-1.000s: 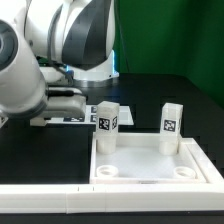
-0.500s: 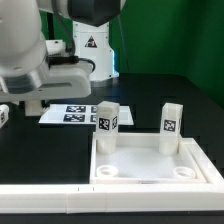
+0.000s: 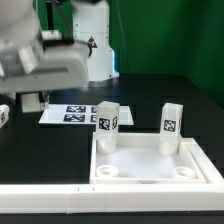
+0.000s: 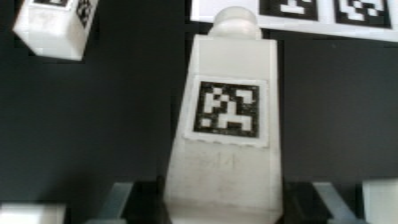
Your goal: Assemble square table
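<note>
A: So, tool (image 4: 222, 196) state?
B: Clamped on one leg (image 4: 228, 105), end-held, probably to drop it into a front socket (image 3: 105, 172). Tabletop (image 3: 150, 162) lower centre of exterior view, two legs (image 3: 108, 118) already standing in it.

There is a first leg (image 3: 108, 118), a second leg (image 3: 171, 122), a third leg (image 4: 54, 28) and a fourth leg (image 4: 228, 110), so four. There is one tabletop (image 3: 146, 160), one marker board (image 3: 66, 113) and one long bar (image 3: 40, 198).

The exterior view looks low and close across the white plastic square tray-like tabletop (image 3: 140, 158) toward the arm's base (image 3: 95, 50). The wrist view looks closely along a white tagged block leg (image 4: 222, 110). Both share the flat white marker board (image 3: 62, 114).
</note>
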Robot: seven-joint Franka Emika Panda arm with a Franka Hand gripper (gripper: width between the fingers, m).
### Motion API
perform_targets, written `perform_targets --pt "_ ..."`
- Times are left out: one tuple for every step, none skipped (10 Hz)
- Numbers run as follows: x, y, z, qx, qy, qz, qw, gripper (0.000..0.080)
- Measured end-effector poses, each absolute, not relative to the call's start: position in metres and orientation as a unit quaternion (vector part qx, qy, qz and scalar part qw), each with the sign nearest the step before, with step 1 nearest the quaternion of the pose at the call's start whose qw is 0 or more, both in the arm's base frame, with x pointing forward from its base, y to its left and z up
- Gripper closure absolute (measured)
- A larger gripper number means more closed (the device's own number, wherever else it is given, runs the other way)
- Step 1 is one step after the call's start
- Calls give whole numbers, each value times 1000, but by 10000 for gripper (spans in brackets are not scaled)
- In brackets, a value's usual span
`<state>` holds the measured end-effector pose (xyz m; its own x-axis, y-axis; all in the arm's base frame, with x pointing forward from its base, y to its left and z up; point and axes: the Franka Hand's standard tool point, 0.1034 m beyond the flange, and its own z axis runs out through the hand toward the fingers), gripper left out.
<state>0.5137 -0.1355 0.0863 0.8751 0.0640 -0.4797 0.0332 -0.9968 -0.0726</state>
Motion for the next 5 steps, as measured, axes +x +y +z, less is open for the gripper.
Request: perform_targets --pt "512 -138 84 -977 -24 210 25 512" --pt "511 -139 86 -982 -23 188 22 512" --pt "519 -142 89 -988 -25 150 12 512" --pt "532 -137 104 -993 -28 117 7 512" --pt "549 -129 128 -996 -33 83 4 512"
